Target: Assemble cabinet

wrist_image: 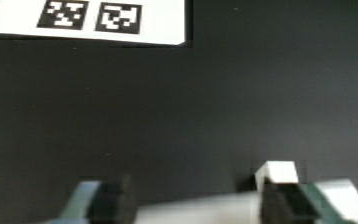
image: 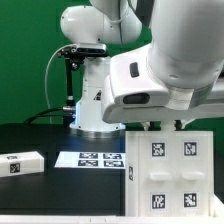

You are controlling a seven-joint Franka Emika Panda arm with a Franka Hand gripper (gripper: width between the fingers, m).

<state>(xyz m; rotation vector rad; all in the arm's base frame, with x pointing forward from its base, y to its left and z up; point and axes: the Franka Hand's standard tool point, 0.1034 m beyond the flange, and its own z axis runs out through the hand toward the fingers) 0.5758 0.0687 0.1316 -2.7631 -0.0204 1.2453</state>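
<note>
The cabinet's large white box part (image: 170, 172) stands at the exterior view's right, its face carrying several square tags. A small white cabinet part (image: 20, 163) with two tags lies at the exterior view's left. My gripper (image: 165, 125) hangs just above the box's top edge, mostly hidden by the arm. In the wrist view the gripper (wrist_image: 194, 196) is partly open with its fingers (wrist_image: 286, 190) moderately apart. A blurred white surface (wrist_image: 197, 208), seemingly the box's top, shows low between them. I cannot tell whether the fingers touch it. Two white knob-like handles show on the box's face.
The marker board (image: 92, 160) lies flat on the black table in front of the white robot pedestal (image: 95, 105); it also shows in the wrist view (wrist_image: 87, 18). A green wall stands behind.
</note>
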